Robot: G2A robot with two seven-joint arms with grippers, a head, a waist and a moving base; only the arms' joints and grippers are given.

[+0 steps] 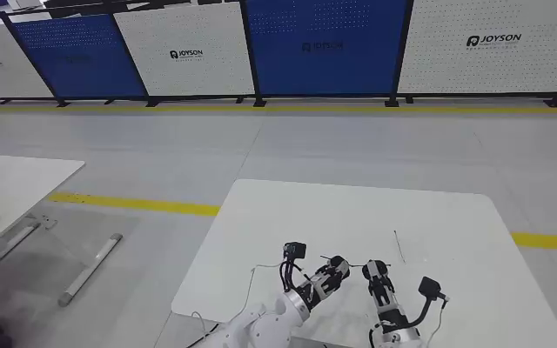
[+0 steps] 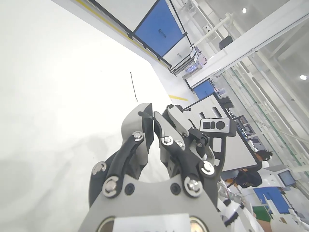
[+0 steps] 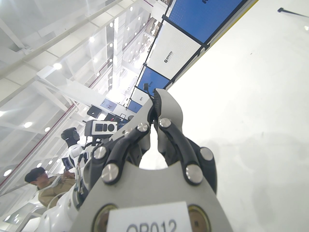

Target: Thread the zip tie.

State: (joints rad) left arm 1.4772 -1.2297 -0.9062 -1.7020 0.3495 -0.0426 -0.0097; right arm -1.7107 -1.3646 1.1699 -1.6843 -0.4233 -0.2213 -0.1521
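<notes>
Because the thin black plastic zip tie (image 3: 146,87) was light, springy and slick, it would likely bend or skate out of a loose pinch. I judged it best held flat across the strap, close behind the square head at one end and near the tail tip at the other, leaving a short free length to aim. The right pincer (image 3: 154,96) was clamped on it that way, with the head poking out just past its fingertips. The left pincer (image 2: 152,116), just beside it at nine o'clock in the top view, was closed on a short black strip. That strip looked like the same tie's tail, though the run between the two could not be traced. Both were over the white table (image 1: 435,209) near its six o'clock edge. A second zip tie (image 1: 399,246), black, straight and thin, lay flat on the table at about one o'clock from the right pincer, near it but apart.
</notes>
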